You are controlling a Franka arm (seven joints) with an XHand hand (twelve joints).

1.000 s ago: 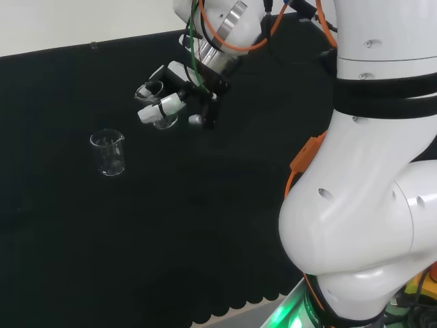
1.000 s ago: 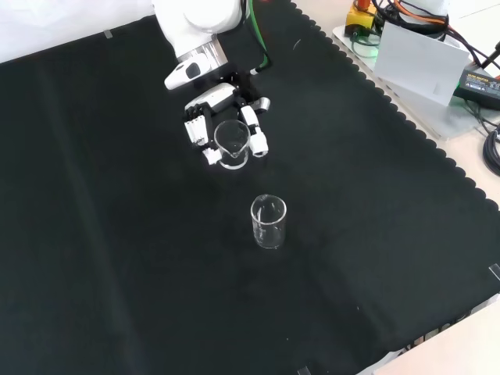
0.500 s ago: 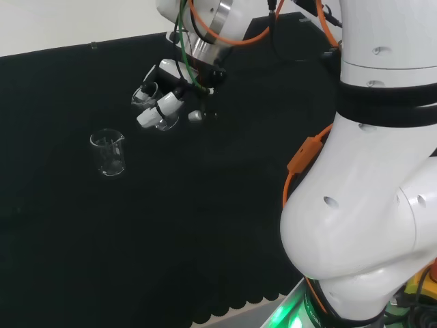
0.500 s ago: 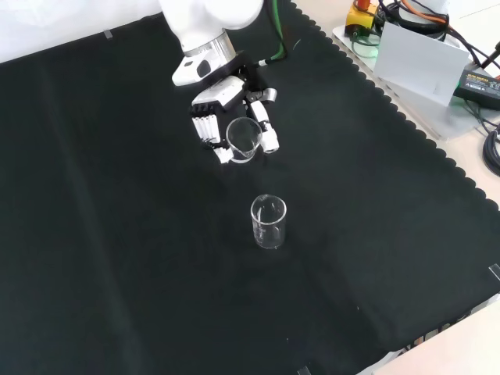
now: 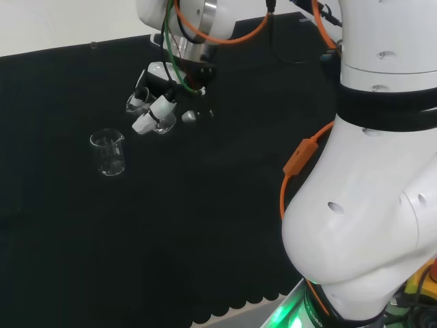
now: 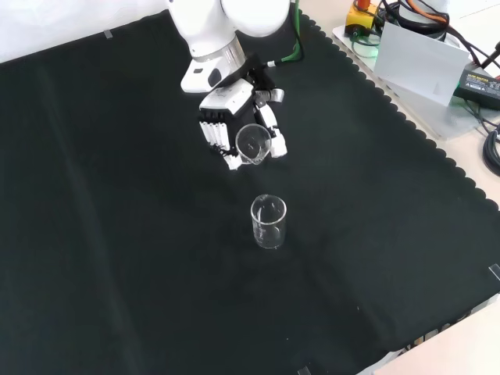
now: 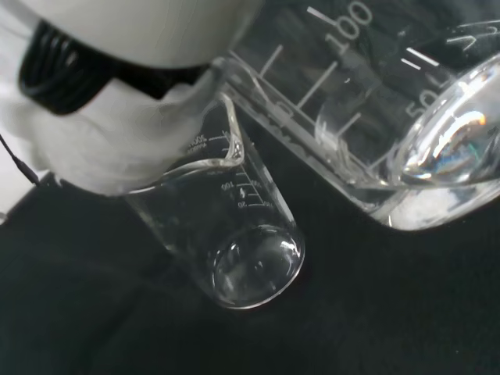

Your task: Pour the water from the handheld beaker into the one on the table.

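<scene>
The hand (image 6: 223, 125) (image 5: 156, 102) is shut on a clear glass beaker (image 6: 253, 144) (image 5: 162, 121), which is tilted with its mouth turned toward the camera in the front view. A second clear beaker (image 6: 268, 223) (image 5: 109, 153) stands upright on the black cloth, a short way below the hand in the front view and to its lower left in the head view. In the wrist view the held beaker (image 7: 375, 133) is close and large, with clear water pooled low in it, and the standing beaker (image 7: 234, 234) lies beyond, partly behind a blurred white finger (image 7: 117, 148).
Black cloth (image 6: 117, 234) covers the bench, with a scalloped edge at the right of the front view. A white box (image 6: 418, 58), cables and a black adapter (image 6: 480, 78) lie off the cloth at top right. The arm's big white links (image 5: 369, 178) stand at the head view's right.
The hand has carried the held beaker toward the standing one, rightward in the front view, leftward in the head view, and tilted it further. The standing beaker has not moved.
</scene>
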